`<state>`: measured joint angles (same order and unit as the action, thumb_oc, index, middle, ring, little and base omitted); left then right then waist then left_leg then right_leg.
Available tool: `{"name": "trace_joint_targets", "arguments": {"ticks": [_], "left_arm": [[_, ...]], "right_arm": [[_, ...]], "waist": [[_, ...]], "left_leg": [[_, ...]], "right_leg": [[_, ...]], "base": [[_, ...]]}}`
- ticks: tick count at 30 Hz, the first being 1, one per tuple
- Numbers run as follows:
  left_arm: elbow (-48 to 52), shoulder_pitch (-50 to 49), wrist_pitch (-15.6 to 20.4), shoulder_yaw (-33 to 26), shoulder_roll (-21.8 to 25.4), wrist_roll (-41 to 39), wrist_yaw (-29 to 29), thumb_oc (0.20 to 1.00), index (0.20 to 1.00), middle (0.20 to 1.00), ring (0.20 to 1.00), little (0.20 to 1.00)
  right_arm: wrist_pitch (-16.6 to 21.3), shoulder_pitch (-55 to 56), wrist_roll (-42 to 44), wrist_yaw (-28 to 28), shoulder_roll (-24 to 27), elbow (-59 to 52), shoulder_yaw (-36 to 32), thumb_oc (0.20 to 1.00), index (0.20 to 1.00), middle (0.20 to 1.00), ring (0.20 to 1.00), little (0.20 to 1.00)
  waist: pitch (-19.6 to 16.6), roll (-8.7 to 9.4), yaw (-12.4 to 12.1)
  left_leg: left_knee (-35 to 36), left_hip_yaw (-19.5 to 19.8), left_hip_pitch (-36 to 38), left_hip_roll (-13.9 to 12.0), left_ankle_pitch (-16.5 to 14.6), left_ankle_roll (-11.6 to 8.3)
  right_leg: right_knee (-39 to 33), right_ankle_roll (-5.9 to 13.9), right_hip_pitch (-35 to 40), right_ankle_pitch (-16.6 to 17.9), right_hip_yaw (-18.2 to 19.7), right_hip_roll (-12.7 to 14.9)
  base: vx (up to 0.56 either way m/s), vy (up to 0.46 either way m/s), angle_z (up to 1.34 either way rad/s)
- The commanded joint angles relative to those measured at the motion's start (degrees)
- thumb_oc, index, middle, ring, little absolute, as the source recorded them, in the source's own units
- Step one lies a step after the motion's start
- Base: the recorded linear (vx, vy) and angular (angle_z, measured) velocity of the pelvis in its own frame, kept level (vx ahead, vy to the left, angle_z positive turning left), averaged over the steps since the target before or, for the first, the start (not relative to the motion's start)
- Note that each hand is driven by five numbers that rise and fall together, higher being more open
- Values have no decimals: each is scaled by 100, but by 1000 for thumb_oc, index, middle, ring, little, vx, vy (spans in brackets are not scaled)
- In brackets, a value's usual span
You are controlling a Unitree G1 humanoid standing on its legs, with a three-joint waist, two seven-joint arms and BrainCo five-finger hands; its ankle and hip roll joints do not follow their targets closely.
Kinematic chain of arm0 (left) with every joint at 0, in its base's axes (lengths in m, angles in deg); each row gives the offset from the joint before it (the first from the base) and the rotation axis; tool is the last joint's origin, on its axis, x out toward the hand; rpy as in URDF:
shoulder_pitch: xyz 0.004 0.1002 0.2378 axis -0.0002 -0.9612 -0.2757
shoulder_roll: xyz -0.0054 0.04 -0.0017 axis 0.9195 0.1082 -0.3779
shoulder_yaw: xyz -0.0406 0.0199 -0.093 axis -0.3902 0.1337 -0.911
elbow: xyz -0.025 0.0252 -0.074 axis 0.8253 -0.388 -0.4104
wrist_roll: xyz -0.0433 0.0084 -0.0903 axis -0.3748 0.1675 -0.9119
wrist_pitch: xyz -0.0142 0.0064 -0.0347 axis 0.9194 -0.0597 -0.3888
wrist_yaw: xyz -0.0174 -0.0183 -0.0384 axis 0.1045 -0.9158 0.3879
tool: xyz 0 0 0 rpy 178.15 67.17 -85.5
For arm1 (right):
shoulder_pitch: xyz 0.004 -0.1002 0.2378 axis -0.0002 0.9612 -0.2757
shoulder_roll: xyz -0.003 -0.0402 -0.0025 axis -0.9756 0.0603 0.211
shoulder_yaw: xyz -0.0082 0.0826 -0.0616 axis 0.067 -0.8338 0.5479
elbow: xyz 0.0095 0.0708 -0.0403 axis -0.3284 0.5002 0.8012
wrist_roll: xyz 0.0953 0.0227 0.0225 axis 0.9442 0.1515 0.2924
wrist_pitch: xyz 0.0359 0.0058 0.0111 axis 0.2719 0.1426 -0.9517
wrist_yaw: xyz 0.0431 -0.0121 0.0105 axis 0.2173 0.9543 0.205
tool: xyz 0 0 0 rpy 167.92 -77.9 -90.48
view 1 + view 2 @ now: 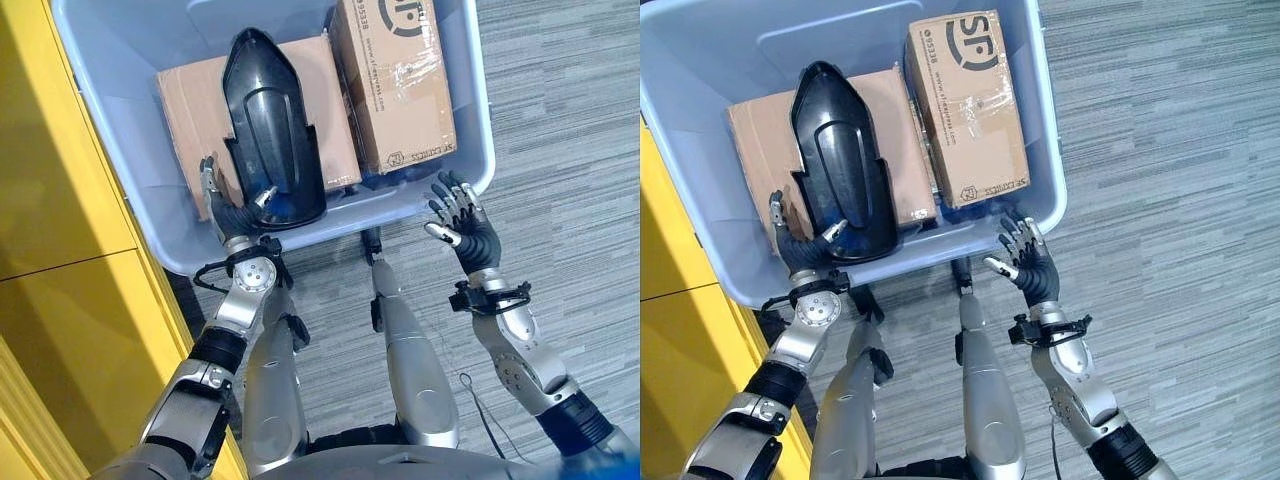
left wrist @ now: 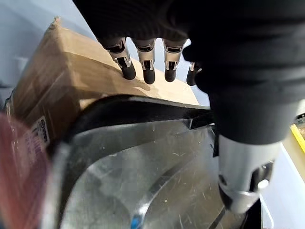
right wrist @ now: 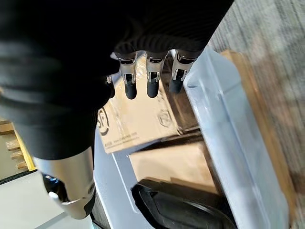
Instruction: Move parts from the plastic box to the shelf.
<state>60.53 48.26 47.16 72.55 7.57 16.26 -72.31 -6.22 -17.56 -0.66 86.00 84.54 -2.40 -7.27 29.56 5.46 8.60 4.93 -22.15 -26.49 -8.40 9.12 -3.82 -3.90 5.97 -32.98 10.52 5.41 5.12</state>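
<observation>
- Floor: grey striped carpet (image 1: 570, 130), bare on robot's right side of the bin & in front of it.
- Yellow cabinet (image 1: 50, 230) runs along robot's left, tight against the bin's left wall; little room there.
- Plastic box (image 1: 470, 90) = pale blue bin, open top, sits on the carpet just ahead of the robot.
- Inside: black moulded part (image 1: 268, 130) lying lengthwise on a flat cardboard box (image 1: 185, 100), pointed end away from robot, rounded end at the near wall.
- 2nd cardboard box (image 1: 392, 80), taped, w/ print, lies beside it toward bin's right wall, narrow gap between the two.
- Left hand (image 1: 222, 205) over the near rim inside the bin, at the black part's near left edge; wrist view: fingers (image 2: 148, 71) straight, tips over the flat box past the part's rim, thumb over part's top face. Not gripping.
- Right hand (image 1: 462, 222) outside the bin, just beside its near right corner, above carpet; fingers (image 3: 151, 81) spread & relaxed, holding nothing.
- Near rim of bin sits between the two hands.
</observation>
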Motion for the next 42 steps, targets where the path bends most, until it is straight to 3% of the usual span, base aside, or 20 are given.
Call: {"name": "trace_joint_targets", "arguments": {"ticks": [1, 2, 3, 14, 30, 34, 42], "left_arm": [[-1850, 673, -455, 2, 90, -243, -65, 896, 896, 896, 896, 896], [-1916, 692, -434, 4, 83, -297, -69, 520, 520, 520, 520, 520], [-1955, 728, -439, 68, 59, -350, -69, 200, 200, 200, 200, 200], [-1993, 678, -426, 35, -71, -485, -69, 200, 200, 200, 200, 200], [162, 114, -198, -291, 238, -448, 193, 200, 200, 200, 200, 200], [870, -195, 38, -519, 362, -637, 559, 200, 200, 200, 200, 200], [1848, -799, 163, -891, 691, -464, 1109, 200, 200, 200, 200, 200]], "right_arm": [[374, -203, 66, 101, 226, -238, -62, 1000, 1000, 1000, 1000, 1000], [385, -209, 73, 120, 232, -249, -45, 1000, 1000, 1000, 1000, 1000], [416, -183, 79, 156, 257, -282, -31, 1000, 1000, 1000, 1000, 1000], [434, 24, 45, 162, 298, -312, -133, 1000, 1000, 1000, 1000, 1000], [274, -21, 143, 214, 183, -100, -304, 1000, 1000, 1000, 1000, 1000], [177, -10, 143, 127, 160, -86, -388, 1000, 1000, 1000, 1000, 1000], [-43, 178, 121, -207, 151, -71, -513, 1000, 1000, 1000, 1000, 1000]], "waist": [[21, 409, 302], [21, 406, 310], [20, 396, 332], [-79, 298, 320], [-541, 45, 116], [-738, -47, 35], [-1104, -243, -121]], "left_leg": [[-288, 526, 17, -481, 23, -506], [-291, 529, 13, -480, 17, -503], [-301, 531, 8, -484, 10, -499], [-276, 553, 98, -467, -20, -485], [-123, 553, 547, -334, 30, -435], [-38, 580, 854, -270, -8, -437], [7, 727, 1307, -225, -92, -438]], "right_leg": [[581, 526, -210, 91, -196, 440], [585, 523, -225, 91, -183, 435], [605, 514, -238, 79, -178, 428], [610, 491, -165, 40, -204, 438], [561, 496, 278, 63, -254, 552], [510, 525, 636, 40, -306, 612], [415, 543, 1226, -65, -477, 751]], "base": [[0, 0, 0], [24, -18, -6], [17, -11, -6], [2, -1, -1], [-7, 19, 1], [15, 26, 2], [39, 22, 12]]}}
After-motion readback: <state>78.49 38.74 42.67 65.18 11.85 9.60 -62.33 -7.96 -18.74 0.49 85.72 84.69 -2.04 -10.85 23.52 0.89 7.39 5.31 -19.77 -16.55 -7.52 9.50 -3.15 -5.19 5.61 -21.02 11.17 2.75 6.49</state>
